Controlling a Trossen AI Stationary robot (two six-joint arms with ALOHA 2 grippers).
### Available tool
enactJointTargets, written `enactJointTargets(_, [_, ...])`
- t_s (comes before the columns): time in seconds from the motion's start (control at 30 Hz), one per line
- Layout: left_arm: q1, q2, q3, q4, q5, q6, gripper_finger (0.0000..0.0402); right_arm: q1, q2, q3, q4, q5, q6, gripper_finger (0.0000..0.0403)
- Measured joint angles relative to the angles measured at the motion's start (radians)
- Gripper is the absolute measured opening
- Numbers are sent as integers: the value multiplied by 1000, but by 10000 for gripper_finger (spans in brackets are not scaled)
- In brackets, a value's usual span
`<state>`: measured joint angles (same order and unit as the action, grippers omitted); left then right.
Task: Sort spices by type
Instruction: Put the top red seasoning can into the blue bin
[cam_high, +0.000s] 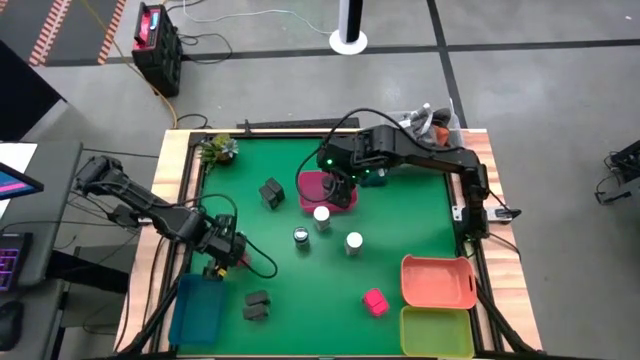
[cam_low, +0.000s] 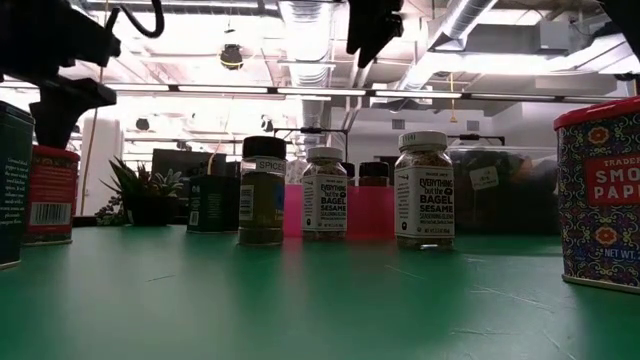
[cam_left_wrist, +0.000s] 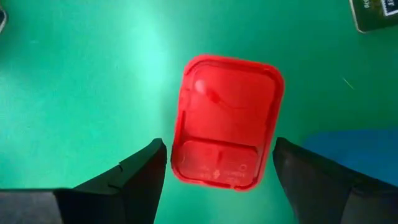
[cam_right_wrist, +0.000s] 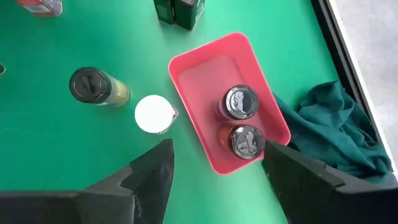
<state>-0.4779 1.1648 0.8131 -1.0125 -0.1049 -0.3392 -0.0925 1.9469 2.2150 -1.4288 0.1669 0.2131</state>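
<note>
My left gripper (cam_left_wrist: 219, 146) is open above a red flat-lidded tin (cam_left_wrist: 227, 121), one finger on each side of it and neither touching. The tin stands on the mat by the blue tray (cam_high: 198, 305). My right gripper (cam_right_wrist: 217, 148) hangs open over the pink tray (cam_right_wrist: 205, 74), which holds two dark brown jars (cam_right_wrist: 240, 102) (cam_right_wrist: 245, 142). A white-capped jar (cam_right_wrist: 153, 114) and a dark-capped jar (cam_right_wrist: 93, 86) stand beside that tray. Another white-capped jar (cam_high: 354, 242), four dark grey boxes (cam_high: 271, 192) (cam_high: 257, 305) and a pink packet (cam_high: 375, 302) sit on the mat.
The orange tray (cam_high: 437, 280) and the green tray (cam_high: 437, 330) lie at the near right corner. A small plant (cam_high: 218, 150) stands at the far left corner and a clear tub (cam_high: 430, 125) at the far right. A teal cloth (cam_right_wrist: 336, 130) lies beside the pink tray.
</note>
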Motion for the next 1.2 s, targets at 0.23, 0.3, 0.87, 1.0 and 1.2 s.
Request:
enactJointTargets(0.23, [-17,0,-72,99,9,-31,273,14,0,0,-4,14,5,276])
enactJointTargets(0.3, [-18,0,-91,106,10,-47,268,16,0,0,-12,19,8,276])
enactJointTargets(0.87, [-12,-107,-105,122,-33,-131,207,17,-6,0,-17,21,-1,276])
enactJointTargets(1.0, [30,-209,-104,121,-44,-160,214,11,-22,0,34,19,-26,276])
enactJointTargets(1.2, [182,-261,-41,112,29,-121,214,6,-23,0,142,-77,-60,276])
